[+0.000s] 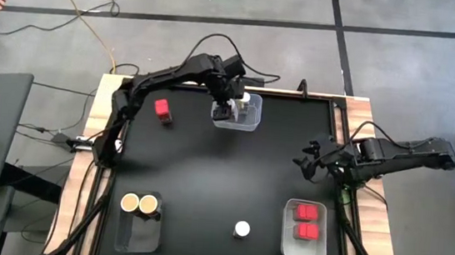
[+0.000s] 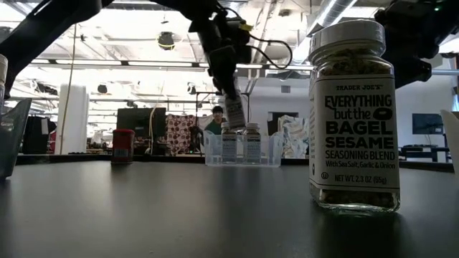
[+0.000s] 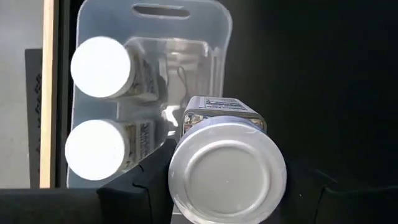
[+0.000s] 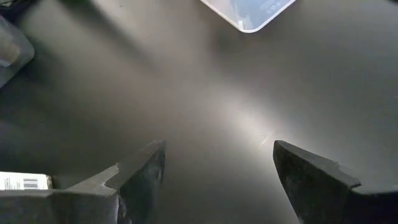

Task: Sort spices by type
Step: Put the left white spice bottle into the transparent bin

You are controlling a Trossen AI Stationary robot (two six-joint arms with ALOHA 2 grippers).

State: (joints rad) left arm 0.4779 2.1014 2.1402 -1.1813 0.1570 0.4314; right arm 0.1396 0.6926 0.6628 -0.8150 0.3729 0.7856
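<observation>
A: Which step is it now?

B: The left hand (image 1: 235,109) is closed around a white-lid jar (image 3: 227,177) and holds it above the clear bin (image 1: 253,123). Two jars with the same lid (image 3: 101,67) stand inside already, just beside the hand. I think the next move is to lower the jar into the free space and let go.

A: And the right hand (image 4: 217,171)?

B: It waits open and empty over the counter (image 1: 223,177).
</observation>
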